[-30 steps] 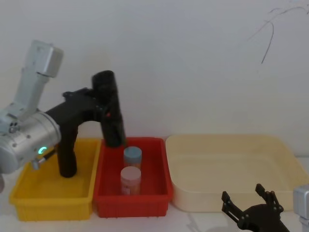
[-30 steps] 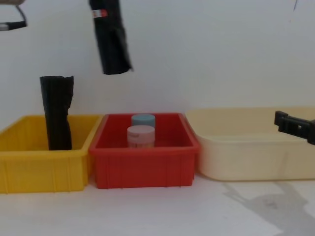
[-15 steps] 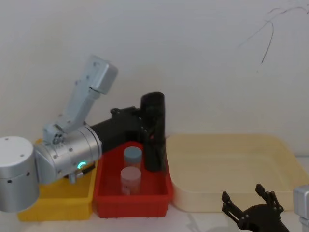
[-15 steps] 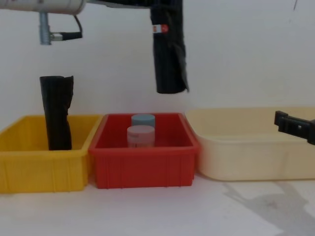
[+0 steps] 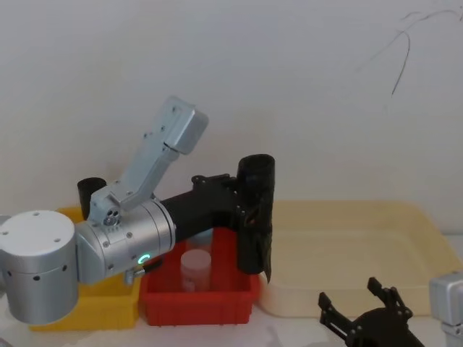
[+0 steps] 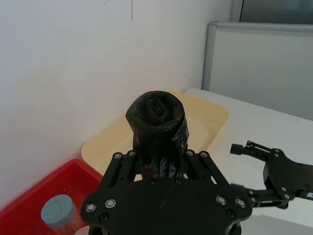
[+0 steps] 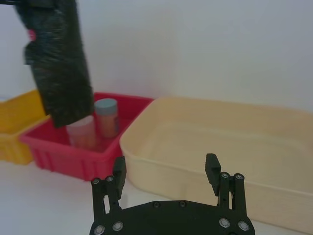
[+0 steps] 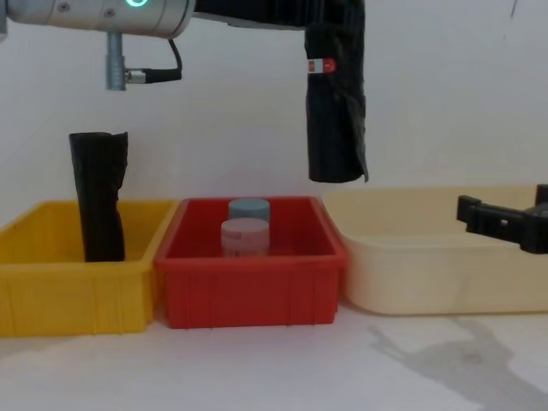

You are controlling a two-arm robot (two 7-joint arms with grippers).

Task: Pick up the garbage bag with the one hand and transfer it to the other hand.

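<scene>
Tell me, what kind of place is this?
Probably a robot test bench: a white table against a bare wall, a yellow bin, red bin and cream tray in a row, and the left gripper holding a garbage bag above them, right gripper open near the tray.

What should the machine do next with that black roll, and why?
Probably raise the right end effector, open and low in front of the cream plastic tray, toward the tall black crinkled plastic roll with the red label. The left end effector grips its upper part, leaving the lower half hanging free to be taken.
</scene>
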